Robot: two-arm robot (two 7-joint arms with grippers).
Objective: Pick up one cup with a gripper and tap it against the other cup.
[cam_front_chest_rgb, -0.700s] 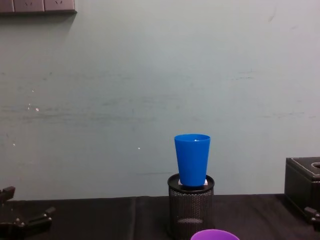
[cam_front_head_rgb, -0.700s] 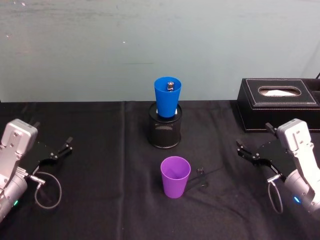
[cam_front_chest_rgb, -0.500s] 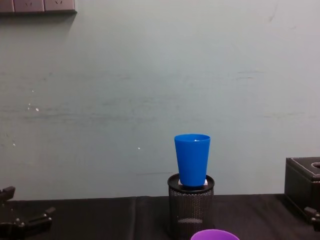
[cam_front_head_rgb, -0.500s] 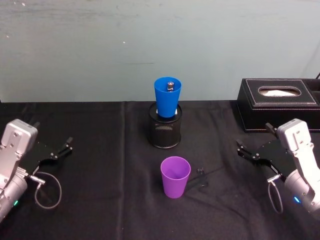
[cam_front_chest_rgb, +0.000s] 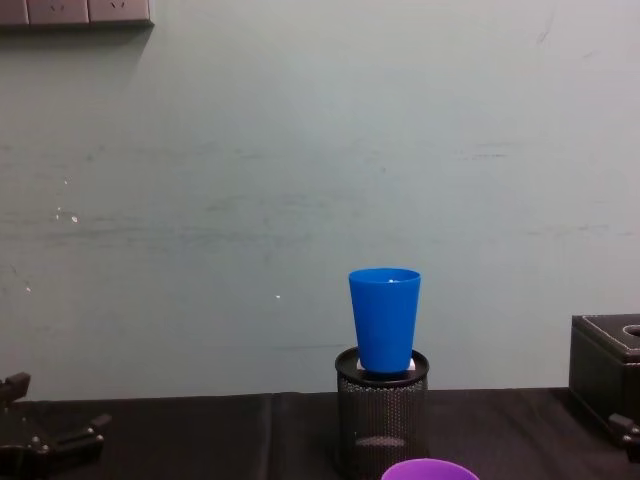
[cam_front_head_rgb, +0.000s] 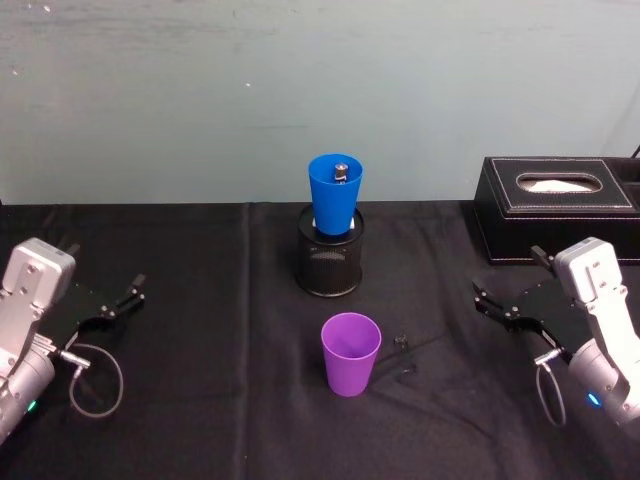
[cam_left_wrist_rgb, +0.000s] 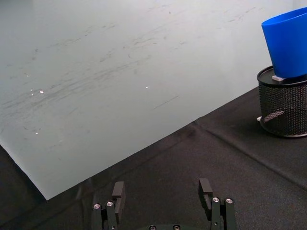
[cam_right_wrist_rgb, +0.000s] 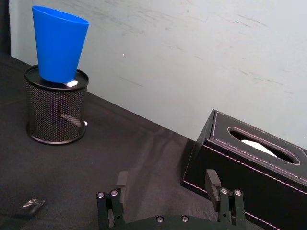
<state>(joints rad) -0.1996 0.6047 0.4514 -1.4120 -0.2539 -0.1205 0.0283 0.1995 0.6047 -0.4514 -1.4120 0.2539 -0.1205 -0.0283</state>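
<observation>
On table [cam_front_head_rgb: 200, 400]: one purple cup [cam_front_head_rgb: 350, 352], one blue cup [cam_front_head_rgb: 335, 192] on mesh holder [cam_front_head_rgb: 329, 264]; left gripper [cam_left_wrist_rgb: 161, 189], right gripper [cam_right_wrist_rgb: 167, 178] spread.

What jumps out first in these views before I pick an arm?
The blue cup stands out, perched upright on the flat top of a black mesh pen holder at mid-table. The purple cup stands upright on the table just in front of it. The left gripper and right gripper sit open and empty out at either side.
</observation>
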